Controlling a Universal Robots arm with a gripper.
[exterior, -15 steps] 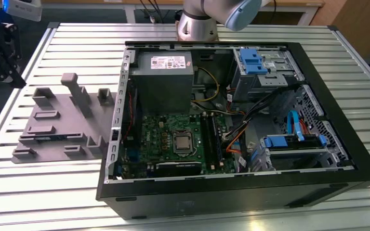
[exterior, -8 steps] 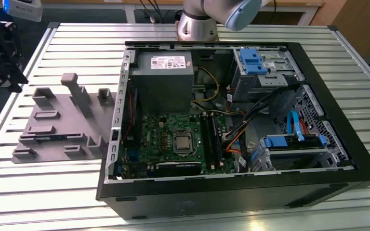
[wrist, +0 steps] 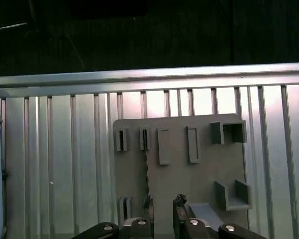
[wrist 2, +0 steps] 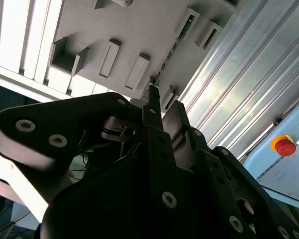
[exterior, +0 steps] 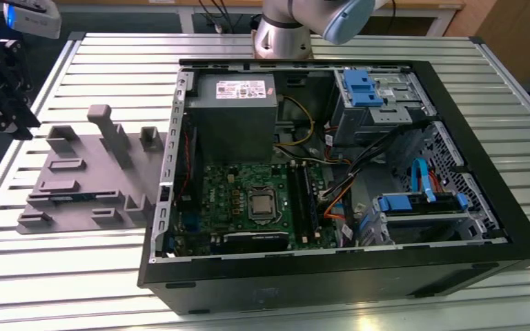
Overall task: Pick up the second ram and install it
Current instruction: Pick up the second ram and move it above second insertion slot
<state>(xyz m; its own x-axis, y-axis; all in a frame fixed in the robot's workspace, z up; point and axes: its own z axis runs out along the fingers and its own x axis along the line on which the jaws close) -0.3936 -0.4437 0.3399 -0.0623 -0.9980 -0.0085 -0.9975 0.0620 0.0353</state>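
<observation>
The second ram (wrist: 147,169) stands on its long edge in a slot of the grey tray (wrist: 199,184), and I see it as a thin dark strip. It appears the same way in the second wrist view (wrist 2: 172,47). My gripper (wrist: 163,205) is open with nothing between its fingers. It is held off the tray, with one fingertip (wrist: 148,201) roughly in line with the ram's near end. In the exterior view the black gripper (exterior: 7,103) hangs over the table's edge at the exterior view's left, beside the grey tray (exterior: 90,179).
An open computer case (exterior: 339,179) lies to the exterior view's right of the tray, with the green motherboard (exterior: 246,200) and its memory slots (exterior: 299,200) inside. The arm's base (exterior: 281,34) stands behind the case. A red stop button (wrist 2: 285,147) sits beyond the slatted table.
</observation>
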